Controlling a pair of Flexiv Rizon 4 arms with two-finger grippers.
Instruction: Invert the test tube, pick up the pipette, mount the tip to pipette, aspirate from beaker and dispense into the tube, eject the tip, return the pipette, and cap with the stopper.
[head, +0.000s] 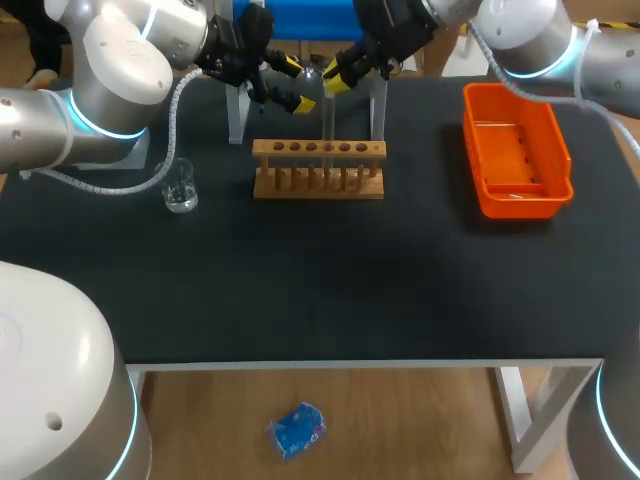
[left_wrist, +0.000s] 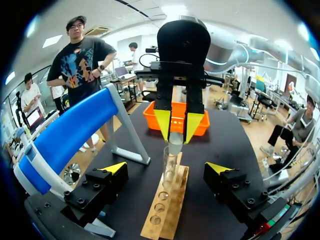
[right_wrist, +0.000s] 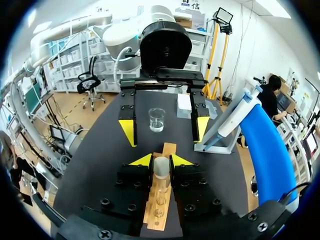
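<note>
The beaker (head: 181, 188) stands near the table's left edge. By the back edge the left gripper (head: 296, 84) hangs with its fingers wide apart, holding nothing. Just beside it, the right gripper (head: 336, 79) is clamped on the top of the test tube (head: 327, 125), which is upright over the wooden rack (head: 318, 172). An orange bin (head: 525, 205) sits near the right edge.
</note>
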